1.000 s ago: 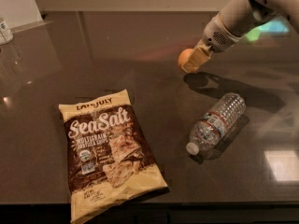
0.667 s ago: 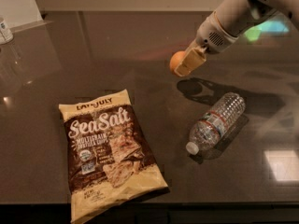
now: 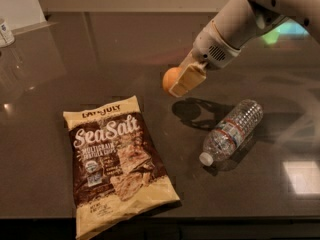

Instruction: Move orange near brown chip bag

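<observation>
The brown chip bag lies flat on the dark tabletop at the lower left, its "Sea Salt" lettering facing up. My gripper reaches in from the upper right and is shut on the orange, holding it above the table, up and to the right of the bag. Only the orange's left side shows past the tan fingers. The gripper's shadow falls on the table just below it.
A clear plastic water bottle lies on its side to the right of the bag, cap toward the front. A white container stands at the far left edge. The table's front edge runs along the bottom of the view.
My gripper has carried the orange to the left and slightly toward the front, closer to the chip bag. The bag and bottle have not moved.
</observation>
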Controlling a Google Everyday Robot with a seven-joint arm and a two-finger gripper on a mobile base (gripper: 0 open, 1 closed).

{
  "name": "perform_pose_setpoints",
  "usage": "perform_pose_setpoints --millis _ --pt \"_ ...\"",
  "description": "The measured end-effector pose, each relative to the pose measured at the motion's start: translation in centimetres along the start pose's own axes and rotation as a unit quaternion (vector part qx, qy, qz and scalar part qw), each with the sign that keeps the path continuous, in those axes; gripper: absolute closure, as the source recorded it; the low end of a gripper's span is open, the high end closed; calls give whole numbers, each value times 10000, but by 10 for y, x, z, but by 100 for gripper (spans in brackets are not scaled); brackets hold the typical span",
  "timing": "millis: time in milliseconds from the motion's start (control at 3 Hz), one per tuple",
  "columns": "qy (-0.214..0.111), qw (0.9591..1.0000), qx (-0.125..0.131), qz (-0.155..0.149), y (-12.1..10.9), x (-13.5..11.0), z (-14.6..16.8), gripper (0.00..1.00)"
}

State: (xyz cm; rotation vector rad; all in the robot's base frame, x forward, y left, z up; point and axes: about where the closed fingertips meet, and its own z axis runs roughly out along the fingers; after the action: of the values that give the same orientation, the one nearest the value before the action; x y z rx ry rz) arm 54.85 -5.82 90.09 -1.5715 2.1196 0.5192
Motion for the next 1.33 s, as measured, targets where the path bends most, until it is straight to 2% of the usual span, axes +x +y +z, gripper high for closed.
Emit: perform_pose_setpoints --millis 333,667,1333 --pt "121 9999 53 -79 22 -3 9 100" --pt "366 9990 261 -74 35 4 20 100" --pt "636 9975 204 214 41 22 41 100"
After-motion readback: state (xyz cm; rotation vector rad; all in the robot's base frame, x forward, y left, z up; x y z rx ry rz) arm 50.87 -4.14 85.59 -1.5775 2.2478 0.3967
